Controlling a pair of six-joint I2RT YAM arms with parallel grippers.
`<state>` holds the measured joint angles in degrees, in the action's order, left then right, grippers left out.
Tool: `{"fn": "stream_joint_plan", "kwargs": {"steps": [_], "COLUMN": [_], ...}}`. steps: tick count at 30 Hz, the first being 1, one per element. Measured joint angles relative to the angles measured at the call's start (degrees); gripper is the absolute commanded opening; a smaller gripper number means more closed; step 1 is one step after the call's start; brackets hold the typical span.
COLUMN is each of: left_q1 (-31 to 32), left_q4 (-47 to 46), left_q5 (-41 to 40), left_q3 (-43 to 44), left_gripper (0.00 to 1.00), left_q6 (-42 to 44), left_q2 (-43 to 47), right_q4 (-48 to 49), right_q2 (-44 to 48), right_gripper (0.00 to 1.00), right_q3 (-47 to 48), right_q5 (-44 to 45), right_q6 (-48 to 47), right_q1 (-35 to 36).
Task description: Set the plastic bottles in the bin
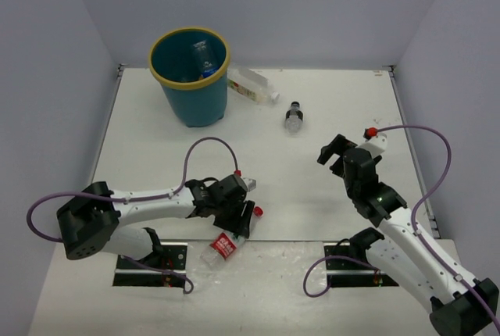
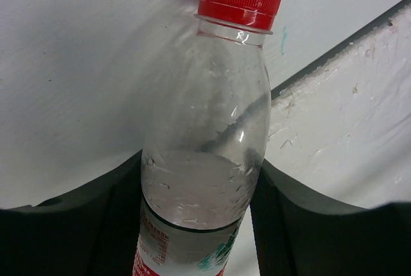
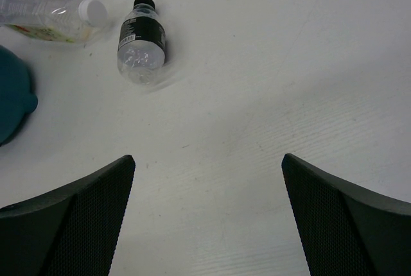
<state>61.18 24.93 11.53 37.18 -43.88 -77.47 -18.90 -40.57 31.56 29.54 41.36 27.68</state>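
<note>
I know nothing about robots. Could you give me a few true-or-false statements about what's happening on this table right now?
1. The left gripper is closed around a red-capped bottle. True.
2. The right gripper holds the dark-capped bottle. False: its jaws are open and empty, and that bottle lies on the table ahead of it.
3. The bin is empty. False: a clear bottle is inside.
4. A white-capped bottle lies beside the bin. True.
</note>
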Motion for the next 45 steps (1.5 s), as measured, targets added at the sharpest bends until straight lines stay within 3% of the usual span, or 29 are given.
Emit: {"fn": "stream_joint_plan", "kwargs": {"steps": [5,7,9,13,16,22,28,32,36,38,40,41,44,45], "left_q1": [0.0,0.1,0.1,-1.1,-4.6,-20.5,-29.4,-34.2,-39.7,-41.5,-42.9,-43.3,-43.8,-43.9], "left_q4": [3.6,5.3,5.6,2.5,-3.2,-21.3,-34.0,-42.9,-45.3,-45.0,-44.7,-44.7,-45.4,-45.4], "left_q5": [-4.4,-9.0,-14.7,-26.1,-32.9,-44.5,-50.4,-52.3,-54.9,-55.6,-56.0,-56.2,-55.9,-55.4], "left_q3": [5.2,9.7,14.6,24.2,30.8,44.5,64.7,69.3,73.7,74.0,72.4,70.8,65.1,63.8], "left_gripper": [0.12,0.10,0.00,0.01,0.04,0.06,0.07,0.08,0.13,0.20,0.33,0.47,0.52,0.58], "left_q6": [1.4,2.3,3.3,6.7,11.8,22.9,33.8,38.5,40.6,41.0,41.4,41.6,41.6,41.5], "left_q2": [-0.1,0.0,0.2,1.8,2.5,-1.1,-14.5,-21.2,-28.3,-30.6,-31.6,-31.7,-30.8,-30.8], "right_q4": [0.0,0.0,0.0,0.0,0.0,0.0,0.0,0.0,0.0,0.0,0.1,0.1,0.1,0.0], "right_q2": [0.6,0.6,0.6,0.6,0.6,1.0,0.6,-0.3,-0.6,-0.6,-1.1,-1.7,-3.9,-5.0], "right_gripper": [0.99,0.99,0.99,0.99,0.99,0.99,0.99,0.99,0.99,0.99,0.99,0.99,0.99,0.99], "right_q3": [0.0,0.0,0.0,0.0,0.0,0.0,-0.1,-0.1,0.0,0.0,0.0,0.0,0.0,0.0], "right_q5": [0.0,-0.1,-0.1,-0.3,-0.6,-0.7,-0.7,-0.7,-0.5,-0.3,0.1,0.4,0.8,0.9], "right_q6": [0.0,0.0,0.0,0.0,0.0,-0.2,-0.5,-0.8,-1.1,-1.1,-1.2,-1.3,-1.5,-1.5], "right_q1": [0.0,0.0,0.0,0.0,0.0,0.0,0.0,0.0,0.0,0.0,0.0,0.0,0.0,0.0]}}
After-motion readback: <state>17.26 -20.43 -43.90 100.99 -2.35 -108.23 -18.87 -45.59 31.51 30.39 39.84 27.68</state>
